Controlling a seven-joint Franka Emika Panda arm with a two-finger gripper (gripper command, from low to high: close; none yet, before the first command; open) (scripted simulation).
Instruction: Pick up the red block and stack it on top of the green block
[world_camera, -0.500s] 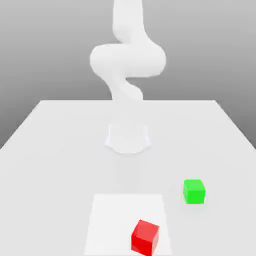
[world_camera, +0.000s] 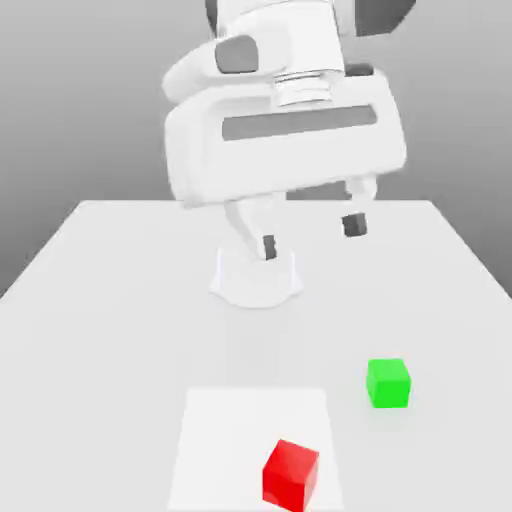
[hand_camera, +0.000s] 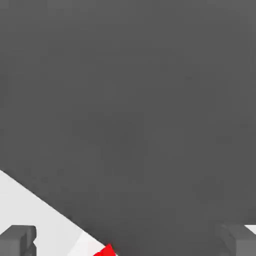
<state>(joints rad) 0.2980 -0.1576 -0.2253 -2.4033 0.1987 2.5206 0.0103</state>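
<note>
The red block (world_camera: 291, 474) is a small bright cube resting on a paler square patch (world_camera: 230, 420) near the table's front edge; a sliver of the red block (hand_camera: 106, 251) also shows in the hand view. The green block (world_camera: 388, 383) sits on the table to the exterior view's right of it and slightly farther back. My gripper (world_camera: 310, 236) hangs high above the table's middle, well back from both cubes. Its two dark-tipped fingers (world_camera: 352, 225) stand wide apart with nothing between them.
The white table (world_camera: 100, 300) stretches wide around the cubes. The arm's round base (world_camera: 256, 280) stands at the table's middle back. The large white hand body (world_camera: 285, 140) looms above it.
The hand has swung forward and down into the exterior view, now large in front with its fingers showing. Both cubes lie where they were.
</note>
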